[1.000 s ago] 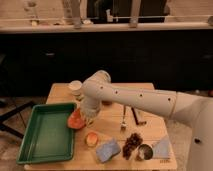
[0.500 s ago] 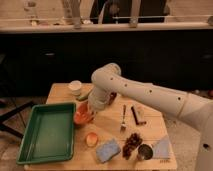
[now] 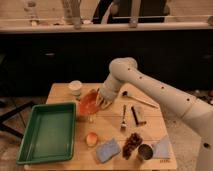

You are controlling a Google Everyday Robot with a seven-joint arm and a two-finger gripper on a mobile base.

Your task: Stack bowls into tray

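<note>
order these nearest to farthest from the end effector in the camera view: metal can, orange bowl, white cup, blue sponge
1. orange bowl, right at the end effector, mid-scene.
2. white cup, toward the back left.
3. blue sponge, at the front, near the middle.
4. metal can, front right.
</note>
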